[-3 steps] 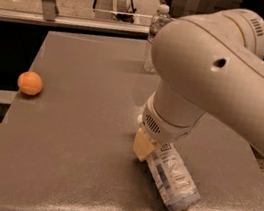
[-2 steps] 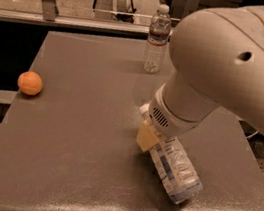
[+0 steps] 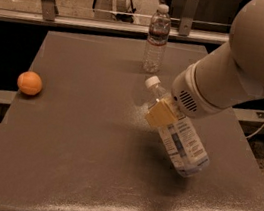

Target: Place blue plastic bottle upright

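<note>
Orange ball [image 3: 29, 83] far left, slim bottle [image 3: 157, 38] upright behind (both well apart); gripper [image 3: 163, 115] clamps the blue plastic bottle [image 3: 185, 147], now tilted cap-up, earlier lying flatter.

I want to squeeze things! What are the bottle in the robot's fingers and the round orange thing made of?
The blue plastic bottle, tilted in the gripper over the table, looks like thin clear plastic: see-through, glossy, with a printed label. The round orange thing is matte and smooth, maybe fruit or foam; I cannot tell.
</note>
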### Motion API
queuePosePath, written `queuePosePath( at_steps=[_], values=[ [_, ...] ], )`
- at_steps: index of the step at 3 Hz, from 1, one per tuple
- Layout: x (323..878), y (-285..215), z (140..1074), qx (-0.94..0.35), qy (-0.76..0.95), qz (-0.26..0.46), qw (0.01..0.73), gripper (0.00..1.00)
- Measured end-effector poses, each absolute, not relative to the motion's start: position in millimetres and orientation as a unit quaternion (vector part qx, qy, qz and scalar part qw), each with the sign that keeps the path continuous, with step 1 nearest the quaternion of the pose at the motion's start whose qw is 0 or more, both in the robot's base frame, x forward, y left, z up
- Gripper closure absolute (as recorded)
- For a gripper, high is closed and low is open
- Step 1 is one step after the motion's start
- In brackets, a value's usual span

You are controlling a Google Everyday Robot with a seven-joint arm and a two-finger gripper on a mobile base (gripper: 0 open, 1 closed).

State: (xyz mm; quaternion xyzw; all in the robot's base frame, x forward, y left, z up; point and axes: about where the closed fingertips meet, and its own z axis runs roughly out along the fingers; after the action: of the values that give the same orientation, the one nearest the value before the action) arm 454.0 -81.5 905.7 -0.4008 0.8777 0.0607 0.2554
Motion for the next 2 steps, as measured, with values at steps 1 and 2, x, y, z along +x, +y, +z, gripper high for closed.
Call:
queuePosePath(
  at_steps=[1,2],
  values=[
    [468.9,-83.2,943.3,-0.424,0.834,0.097,0.340,1.00],
    [466.2,-78.4,943.0,-0.450,0.821,0.091,0.340,1.00]
  ],
)
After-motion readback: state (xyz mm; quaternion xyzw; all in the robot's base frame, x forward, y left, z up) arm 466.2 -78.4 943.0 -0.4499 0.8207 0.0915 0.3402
